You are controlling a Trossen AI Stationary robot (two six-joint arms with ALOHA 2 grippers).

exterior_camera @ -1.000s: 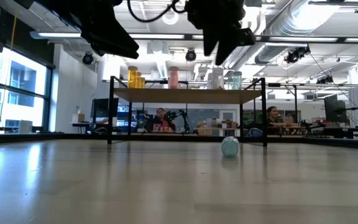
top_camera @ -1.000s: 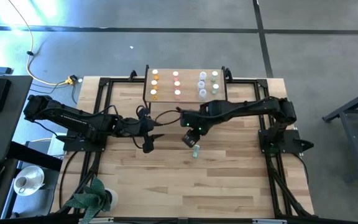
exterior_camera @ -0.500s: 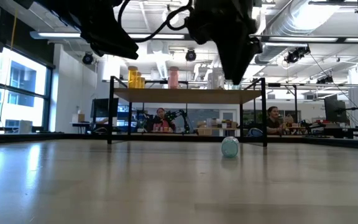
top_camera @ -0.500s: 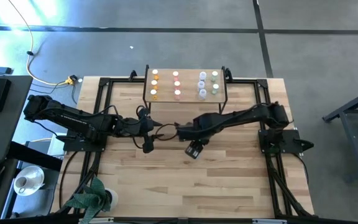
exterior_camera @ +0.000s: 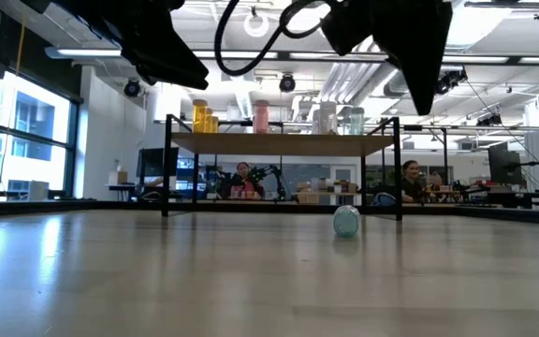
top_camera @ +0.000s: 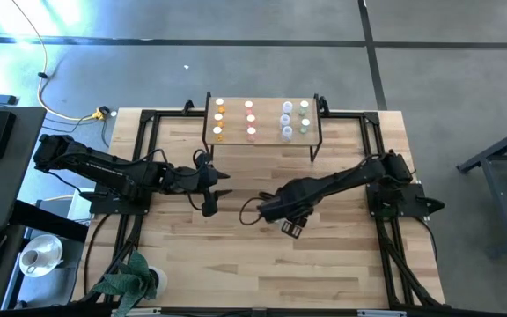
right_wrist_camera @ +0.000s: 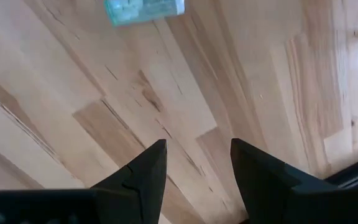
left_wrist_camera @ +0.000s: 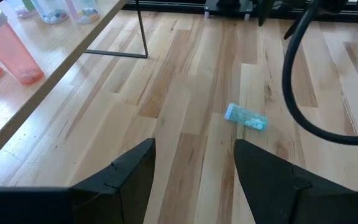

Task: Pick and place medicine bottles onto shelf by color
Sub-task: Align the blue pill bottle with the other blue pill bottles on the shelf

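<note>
Right arm has swung down from near the shelf (top_camera: 262, 120) toward six o'clock, so the right gripper (top_camera: 291, 228) now hangs well above the table (top_camera: 341, 273), fingers apart and empty. One teal bottle (left_wrist_camera: 246, 117) lies on its side just beside it. Left gripper (top_camera: 211, 199) waits at nine o'clock, fingers apart too. Next, I think, comes dropping over that bottle and squeezing. Behind the wood table is a big bright room with people sitting.
</note>
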